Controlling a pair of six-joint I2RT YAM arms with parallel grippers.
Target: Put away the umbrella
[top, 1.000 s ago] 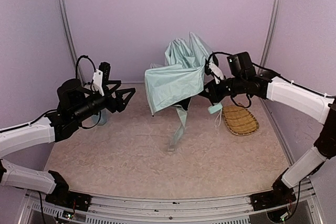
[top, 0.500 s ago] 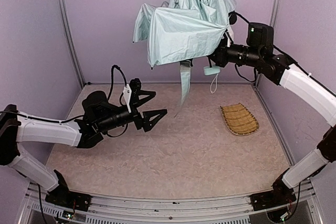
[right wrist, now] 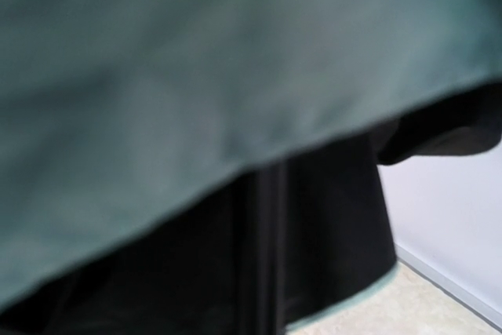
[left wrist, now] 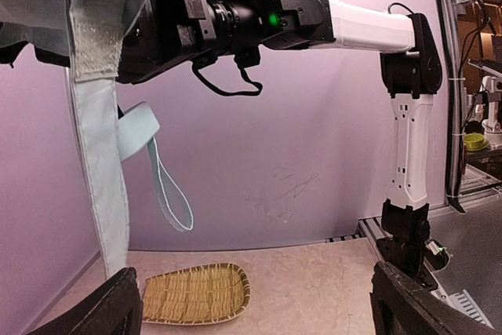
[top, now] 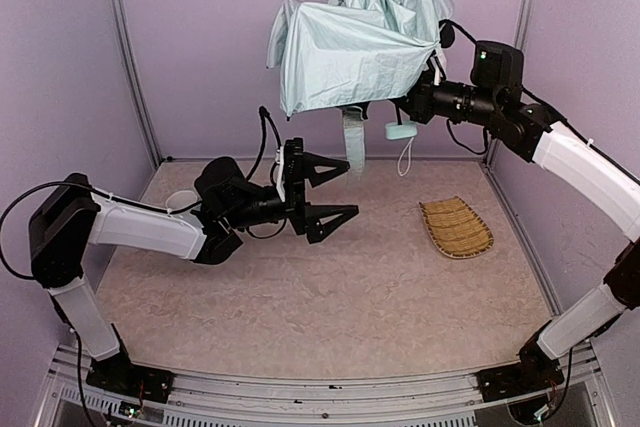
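The umbrella (top: 350, 42) hangs high at the back, its pale mint fabric bunched and half collapsed. My right gripper (top: 415, 107) is shut on it near the pale green handle (top: 400, 131), from which a wrist loop dangles. A fabric strap (top: 352, 142) hangs straight down. My left gripper (top: 345, 190) stands open below the canopy, near the strap but touching nothing. In the left wrist view the strap (left wrist: 98, 170) and handle (left wrist: 137, 127) hang at upper left, above the open left gripper (left wrist: 263, 311). Mint fabric (right wrist: 196, 76) and its black underside (right wrist: 314, 233) fill the right wrist view and hide the fingers.
A woven straw tray (top: 457, 227) lies on the table at right, and the same tray (left wrist: 196, 294) shows low in the left wrist view. A light blue cup (top: 180, 200) stands at left, partly behind my left arm. Purple walls enclose the table.
My right arm has raised the umbrella from near the table to high at the back. My left arm has swung from the left to the middle, and its jaws have opened wider.
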